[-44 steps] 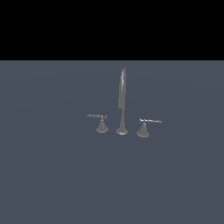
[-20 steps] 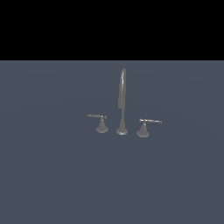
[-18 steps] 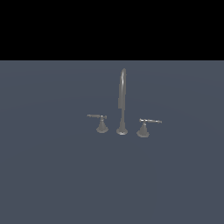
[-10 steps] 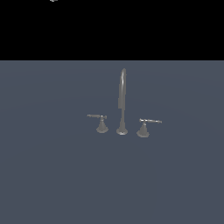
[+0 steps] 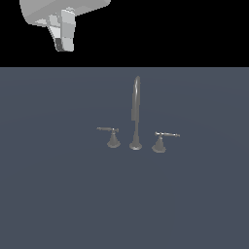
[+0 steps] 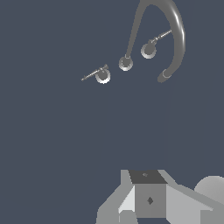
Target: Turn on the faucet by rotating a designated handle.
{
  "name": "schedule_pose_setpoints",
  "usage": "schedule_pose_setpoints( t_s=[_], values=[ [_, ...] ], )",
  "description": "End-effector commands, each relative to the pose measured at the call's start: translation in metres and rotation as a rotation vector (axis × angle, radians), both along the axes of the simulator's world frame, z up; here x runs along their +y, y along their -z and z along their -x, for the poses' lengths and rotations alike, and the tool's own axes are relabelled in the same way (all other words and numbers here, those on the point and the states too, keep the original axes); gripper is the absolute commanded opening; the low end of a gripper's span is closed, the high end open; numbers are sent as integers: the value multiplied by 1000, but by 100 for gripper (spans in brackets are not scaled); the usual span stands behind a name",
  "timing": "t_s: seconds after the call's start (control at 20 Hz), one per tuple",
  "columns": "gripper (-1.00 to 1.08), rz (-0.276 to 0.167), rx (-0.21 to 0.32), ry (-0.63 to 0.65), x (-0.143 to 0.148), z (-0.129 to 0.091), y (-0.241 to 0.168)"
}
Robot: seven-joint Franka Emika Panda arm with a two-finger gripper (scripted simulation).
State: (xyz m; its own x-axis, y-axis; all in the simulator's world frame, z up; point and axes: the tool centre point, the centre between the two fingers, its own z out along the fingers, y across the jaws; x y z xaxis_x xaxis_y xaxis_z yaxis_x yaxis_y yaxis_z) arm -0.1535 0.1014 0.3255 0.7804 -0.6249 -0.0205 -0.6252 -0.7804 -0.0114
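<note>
Faucet: one faucet (image 5: 135,116), dull grey, standing near the middle of the dark surface (image 5: 58,194) in the exterior view.
Spout: one tall thin arched spout (image 5: 136,102) on a round foot, between the two levers.
Levers: two low ones; the handle (image 5: 108,130) is toward the exterior view's left, its rod pointing away from the spout; the matching handle (image 5: 166,134) is on the other side.
Wrist view: the same faucet (image 6: 164,39) seen from above, with the handle (image 6: 94,74) as a thin rod on a round base.
Claw: one claw (image 5: 62,30), high up near the exterior view's top left, well apart from the faucet and holding nothing.
Hard to make out: the arm is cut off at the frame edge; one finger hides the other, so how far the claw is open cannot be told; in the wrist view only grey blocks of the claw (image 6: 146,199) show.
</note>
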Motion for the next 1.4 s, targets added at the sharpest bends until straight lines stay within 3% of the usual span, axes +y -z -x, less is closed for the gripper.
schedule_pose_setpoints(
  t_s=[0.0,1.35],
  values=[
    [-100,-1,0,55,5,-10,14],
    [-100,7,1,580,17,-115,143]
  ],
)
